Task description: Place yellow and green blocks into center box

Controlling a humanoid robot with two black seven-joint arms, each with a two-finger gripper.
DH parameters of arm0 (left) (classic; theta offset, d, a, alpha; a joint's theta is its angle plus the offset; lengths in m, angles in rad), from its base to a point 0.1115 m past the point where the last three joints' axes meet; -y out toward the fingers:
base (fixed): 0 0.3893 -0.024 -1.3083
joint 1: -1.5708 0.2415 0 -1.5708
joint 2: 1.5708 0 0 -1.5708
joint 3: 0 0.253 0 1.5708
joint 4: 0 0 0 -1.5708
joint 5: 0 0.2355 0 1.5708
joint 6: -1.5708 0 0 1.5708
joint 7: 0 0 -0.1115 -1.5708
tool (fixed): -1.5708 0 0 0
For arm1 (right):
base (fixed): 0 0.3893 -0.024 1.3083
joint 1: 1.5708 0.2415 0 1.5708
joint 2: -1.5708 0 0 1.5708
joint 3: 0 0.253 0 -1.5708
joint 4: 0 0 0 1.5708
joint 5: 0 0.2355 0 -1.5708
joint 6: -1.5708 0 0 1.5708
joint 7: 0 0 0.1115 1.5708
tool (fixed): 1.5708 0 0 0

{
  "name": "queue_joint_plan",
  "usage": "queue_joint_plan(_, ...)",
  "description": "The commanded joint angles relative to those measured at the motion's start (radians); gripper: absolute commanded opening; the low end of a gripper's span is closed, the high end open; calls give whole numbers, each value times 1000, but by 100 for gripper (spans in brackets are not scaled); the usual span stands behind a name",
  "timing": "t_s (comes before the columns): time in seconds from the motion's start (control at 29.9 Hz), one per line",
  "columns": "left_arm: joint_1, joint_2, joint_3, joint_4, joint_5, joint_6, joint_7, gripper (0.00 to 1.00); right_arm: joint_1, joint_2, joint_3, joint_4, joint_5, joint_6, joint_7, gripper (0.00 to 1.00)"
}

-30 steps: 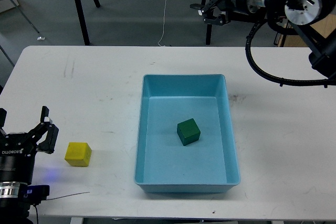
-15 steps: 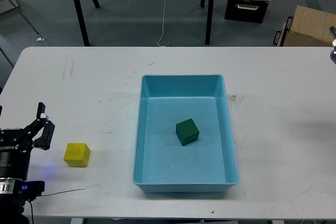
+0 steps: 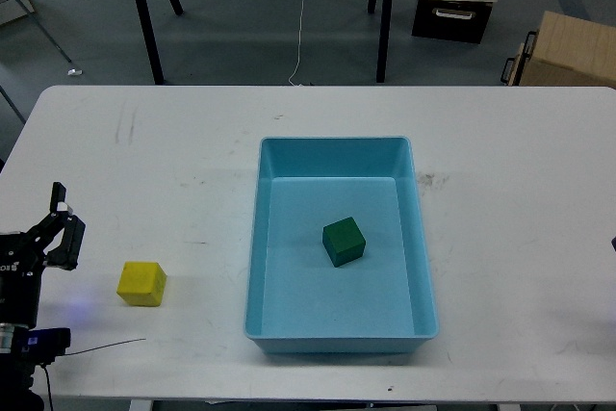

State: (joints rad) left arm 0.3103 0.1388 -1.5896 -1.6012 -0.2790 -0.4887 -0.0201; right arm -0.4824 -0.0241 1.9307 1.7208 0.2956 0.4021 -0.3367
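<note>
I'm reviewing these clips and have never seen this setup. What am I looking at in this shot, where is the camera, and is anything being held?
The camera sits in a humanoid robot's head, looking forward and down at a white table. The black device at the lower left is the robot's left gripper, a two-finger clamp at the end of its arm; its fingers look spread and hold nothing. The right arm is out of view. On the table, a blue box sits in the middle with a green block resting inside it. A yellow block lies on the table just right of the left gripper, not touched. Nothing is held.
</note>
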Motion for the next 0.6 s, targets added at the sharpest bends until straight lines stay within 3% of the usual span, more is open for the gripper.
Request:
queue_joint_plan(0.0,-109,152,-119,128,50,0,80,100,-42,-20,16,5,2,-3,1,100)
queue_joint_plan(0.1,-235,289,-188,193,58,0,80,100,-58,-31,28,3,2,-3,1,100)
queue_joint_plan(0.3,-364,761,-126,230,220,0,89,100,-48,-27,4,-3,0,-3,5,100)
queue_joint_plan(0.43,-610,887,66,230,401,0,91,100,-35,-20,-7,-6,0,-3,5,100)
queue_joint_plan(0.57,-964,889,427,230,604,0,92,100,-33,-19,-12,-6,0,-2,5,100)
